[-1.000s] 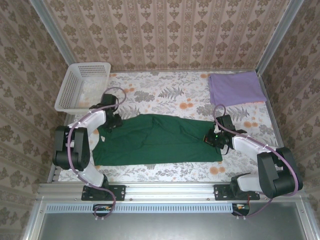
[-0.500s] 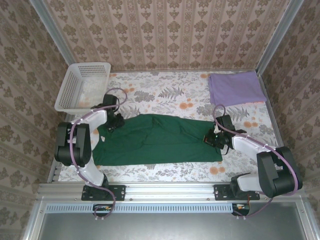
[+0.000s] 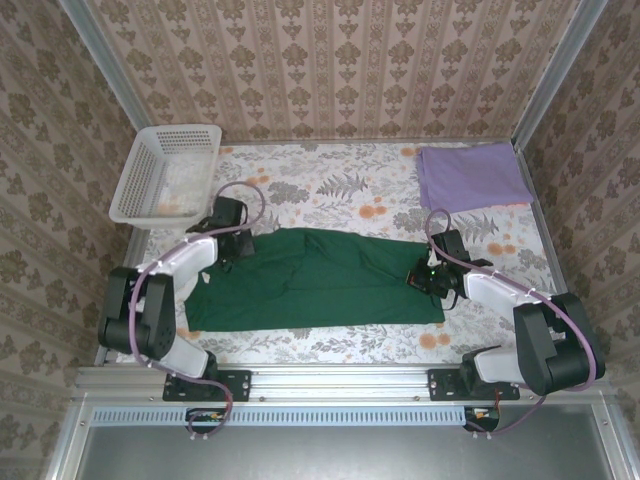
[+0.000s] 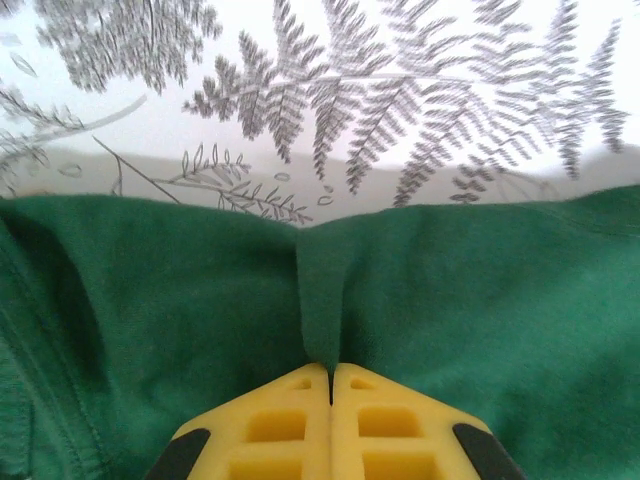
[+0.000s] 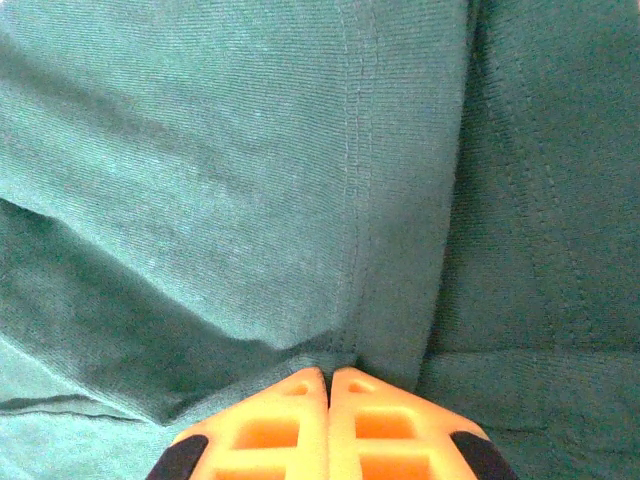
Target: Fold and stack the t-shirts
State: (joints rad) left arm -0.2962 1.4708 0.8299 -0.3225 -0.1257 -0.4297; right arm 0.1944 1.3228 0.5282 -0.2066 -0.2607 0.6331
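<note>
Left claw [image 4: 331, 372] has just pinched closed on the far left edge of the green shirt [image 3: 320, 280], spread mid-table [image 3: 330, 190], and right claw [image 5: 328, 373] stays clamped on its right end, so I judge the fold can start.

Robot test booth of the lab type, dressed as a home room.

- **Walls** [image 3: 330, 70]: flat panels papered in beige damask stripes, held by bare aluminium posts [image 3: 103, 68] at the corners.
- **Bench** [image 3: 330, 185]: covered with a floral and fern print cloth, which shows close up in the left wrist view.
- **Machinery:** an aluminium rail [image 3: 340, 385] along the near edge carries two robot arms, the left arm [image 3: 175, 258] and the right arm [image 3: 500, 290]. Each trails a purple cable [image 3: 240, 185].
- **Household things on the bench:** a white plastic basket [image 3: 135, 185] in the far left corner, a green shirt [image 3: 320, 280] spread flat, and a purple shirt [image 3: 470, 175] folded in the far right corner.
</note>
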